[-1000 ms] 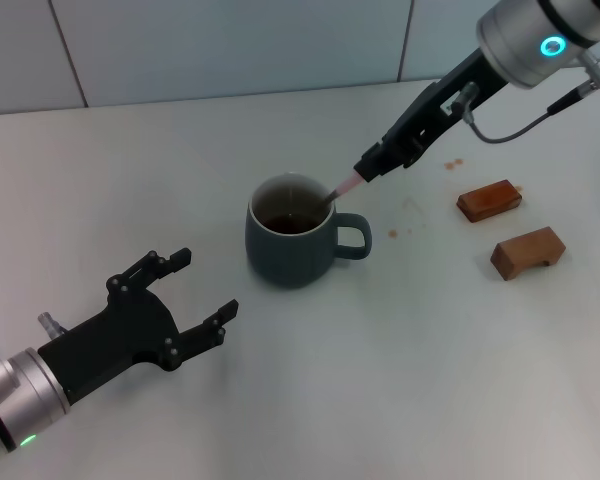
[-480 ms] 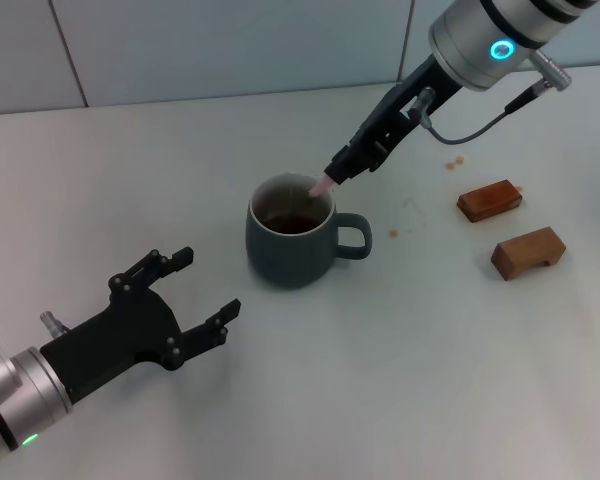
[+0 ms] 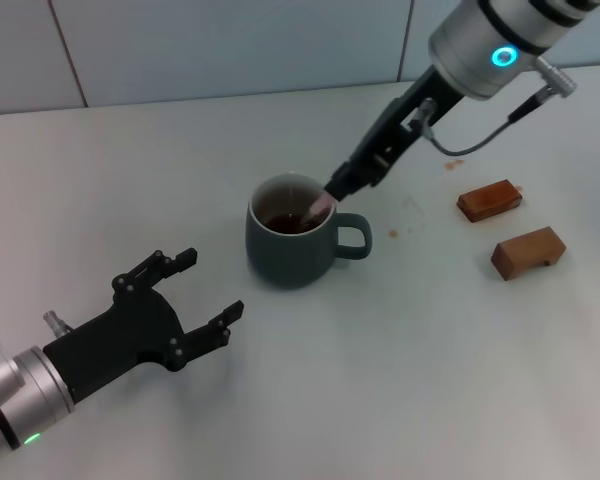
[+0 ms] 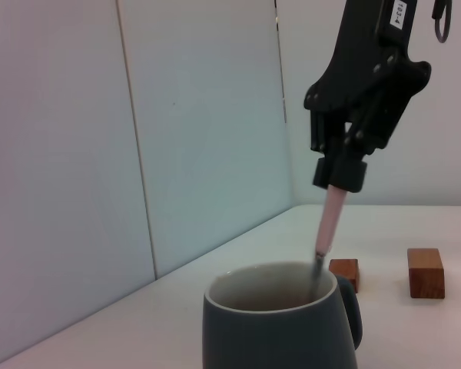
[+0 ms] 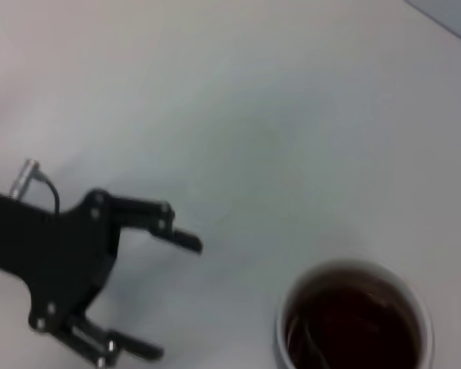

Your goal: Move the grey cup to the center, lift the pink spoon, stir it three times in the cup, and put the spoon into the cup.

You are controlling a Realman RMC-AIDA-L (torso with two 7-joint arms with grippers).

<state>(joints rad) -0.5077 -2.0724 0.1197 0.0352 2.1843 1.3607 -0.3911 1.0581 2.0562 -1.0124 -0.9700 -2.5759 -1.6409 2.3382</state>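
While gripped (right gripper [image 3: 336, 188]), pink spoon [image 3: 318, 208] enters grey cup [image 3: 292, 245].

We see the grey cup [image 3: 292, 243] as dark blue-grey outside and off-white within, holding dark brown liquid [image 5: 353, 327]. The pink spoon [image 4: 328, 227] shows a pale pink handle above a grey metal shaft. Both grippers, left [image 3: 187, 297] and right [image 3: 338, 187], are black, and two wooden blocks [image 3: 489, 200] look reddish brown on the off-white table [image 3: 130, 180].

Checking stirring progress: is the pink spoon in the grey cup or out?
In: the right hand holds the pink spoon with its tip inside the grey cup.
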